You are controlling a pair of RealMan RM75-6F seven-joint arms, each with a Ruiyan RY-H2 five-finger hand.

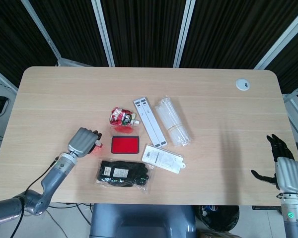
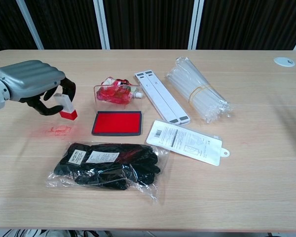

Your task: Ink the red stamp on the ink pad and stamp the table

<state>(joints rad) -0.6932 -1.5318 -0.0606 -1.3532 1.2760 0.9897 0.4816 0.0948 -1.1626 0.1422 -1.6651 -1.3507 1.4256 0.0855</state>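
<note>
Near the worktop's [image 2: 266,163] left edge, the left hand [image 2: 32,85] pinches the red stamp [image 2: 66,108] lifted clear, exposing a faint red print [image 2: 56,131] below, beside the ink pad [image 2: 117,123]. Far right, the right hand [image 1: 284,167] idles empty, fingers spread.

On the counter [image 2: 266,163], the ink pad [image 2: 117,123] lies at the middle, with the pouch [image 2: 114,93] just behind it and the bagged gloves [image 2: 108,164] in front. The left hand [image 2: 32,84] holds the stamp [image 2: 66,105] above the counter left of the pad, over a printed mark [image 2: 58,131]. Right of the pad lie the flat strips [image 2: 161,96], the carded packet [image 2: 185,141] and, furthest right, the tube bundle [image 2: 197,89].
</note>
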